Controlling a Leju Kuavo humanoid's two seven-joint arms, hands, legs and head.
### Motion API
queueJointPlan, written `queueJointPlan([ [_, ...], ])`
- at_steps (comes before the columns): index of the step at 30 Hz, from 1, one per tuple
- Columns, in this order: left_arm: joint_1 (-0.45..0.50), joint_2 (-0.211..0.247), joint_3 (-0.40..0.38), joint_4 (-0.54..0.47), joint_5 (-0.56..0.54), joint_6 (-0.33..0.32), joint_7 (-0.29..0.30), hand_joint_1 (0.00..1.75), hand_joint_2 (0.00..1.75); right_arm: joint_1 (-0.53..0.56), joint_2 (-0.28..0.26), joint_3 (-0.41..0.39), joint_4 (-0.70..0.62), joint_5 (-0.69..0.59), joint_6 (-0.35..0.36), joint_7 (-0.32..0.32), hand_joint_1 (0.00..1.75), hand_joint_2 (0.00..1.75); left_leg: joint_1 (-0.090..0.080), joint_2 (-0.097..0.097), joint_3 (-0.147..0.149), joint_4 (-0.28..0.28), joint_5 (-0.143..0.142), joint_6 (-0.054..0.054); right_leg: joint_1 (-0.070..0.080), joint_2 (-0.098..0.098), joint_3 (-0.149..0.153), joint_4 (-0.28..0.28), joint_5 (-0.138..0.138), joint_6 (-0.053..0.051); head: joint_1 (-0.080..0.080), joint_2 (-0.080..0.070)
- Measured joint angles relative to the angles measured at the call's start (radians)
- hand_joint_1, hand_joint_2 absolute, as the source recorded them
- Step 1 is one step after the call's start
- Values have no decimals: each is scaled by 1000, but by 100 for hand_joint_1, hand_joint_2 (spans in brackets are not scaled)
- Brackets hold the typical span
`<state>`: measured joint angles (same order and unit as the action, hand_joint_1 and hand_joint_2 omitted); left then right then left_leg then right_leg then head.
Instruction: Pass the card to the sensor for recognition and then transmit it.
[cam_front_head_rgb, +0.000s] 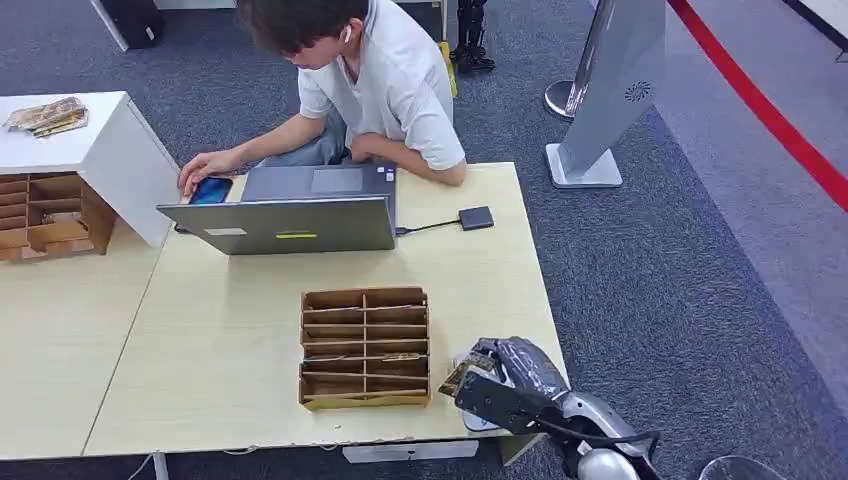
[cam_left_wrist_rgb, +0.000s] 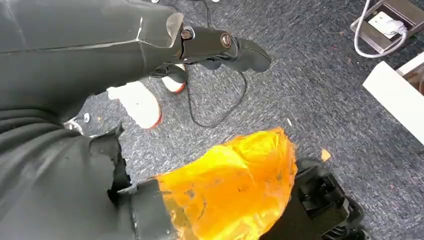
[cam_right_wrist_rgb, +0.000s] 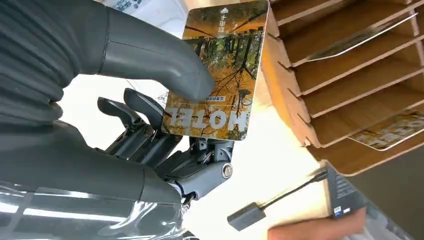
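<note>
The hotel key card (cam_right_wrist_rgb: 220, 75) is pinched by the right hand (cam_front_head_rgb: 505, 380) at the lower right of the head view, just right of the cardboard slot organizer (cam_front_head_rgb: 366, 348) on the tabletop (cam_front_head_rgb: 220, 340). In the right wrist view the thick grey thumb (cam_right_wrist_rgb: 160, 62) is pressed on the card's printed face near its middle, with the darker fingers (cam_right_wrist_rgb: 132, 112) seen behind it.

The card is judged to be light, thin, stiff plastic with a glossy, probably slippery face, so a flat pinch across both faces is favoured. One end is best left free for the sensor. It shouldn't be fragile, though a hard squeeze could bow it.

The small dark box, cabled to the laptop (cam_front_head_rgb: 285, 215), sits upper centre in the head view, well apart from the card.

The left hand (cam_left_wrist_rgb: 220, 47) is seen over the carpet (cam_left_wrist_rgb: 320, 100); it can't be told whether it's open or closed.
</note>
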<state>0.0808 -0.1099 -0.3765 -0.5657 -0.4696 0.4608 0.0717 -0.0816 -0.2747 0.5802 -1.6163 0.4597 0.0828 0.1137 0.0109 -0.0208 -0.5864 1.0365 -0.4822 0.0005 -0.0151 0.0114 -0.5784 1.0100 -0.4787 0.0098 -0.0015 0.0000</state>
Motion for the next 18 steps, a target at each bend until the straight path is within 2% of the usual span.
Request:
queueJointPlan([
  [18,-5,0,-2,8,9,0,0,0,0,0,-19,10,31,7,3,17,175,175,0,0,0,0,0,0,0,0,0,0,0,0,0,0],
])
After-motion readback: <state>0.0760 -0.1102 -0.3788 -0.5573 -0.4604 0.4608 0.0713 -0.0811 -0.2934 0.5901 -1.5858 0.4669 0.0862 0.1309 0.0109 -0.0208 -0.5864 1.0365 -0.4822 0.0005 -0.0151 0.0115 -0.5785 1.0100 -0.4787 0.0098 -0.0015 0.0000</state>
